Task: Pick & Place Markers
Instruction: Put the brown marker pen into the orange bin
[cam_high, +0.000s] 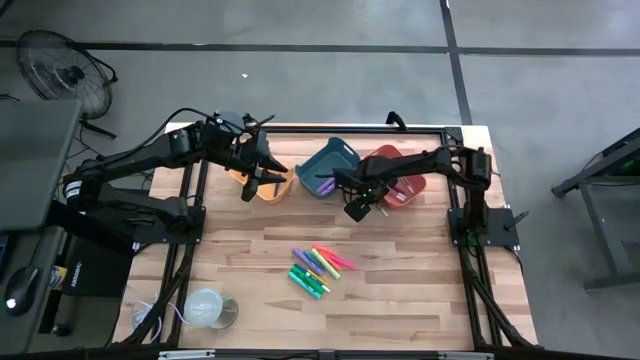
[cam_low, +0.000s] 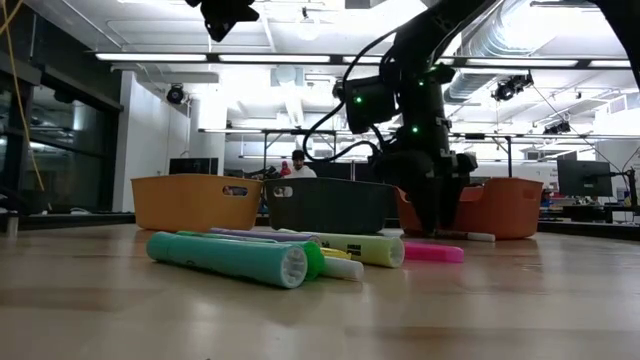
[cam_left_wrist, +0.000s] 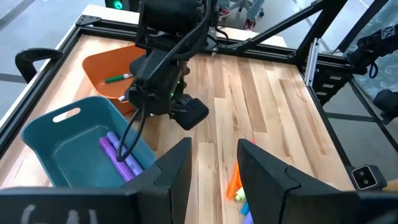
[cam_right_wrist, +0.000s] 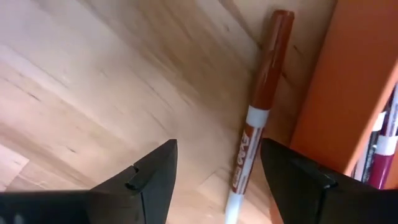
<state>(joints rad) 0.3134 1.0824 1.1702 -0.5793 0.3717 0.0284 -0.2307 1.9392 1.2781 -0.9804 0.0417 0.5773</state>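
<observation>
Three bins sit in a row at the far side of the table: a yellow-orange bin under the left arm, a teal bin in the middle with purple markers already lying in it, and a red-orange bin right behind the right arm's working end. Down goes the right gripper, hanging low over the wood with its fingers spread wide and nothing between them, and just ahead of it, a little toward one finger, lies a brown-capped marker flat on the table, pressed along the outer wall of the red-orange bin; it looks like a stray that missed the bin, which is likely why the gripper is nosing in so close to the wall. Over on the other side, the left gripper hovers high above the yellow-orange bin, fingers parted and empty, apparently waiting. Nearer the front edge, well away from both grippers, the loose cluster of markers waits in green, yellow, purple, orange and pink.
</observation>
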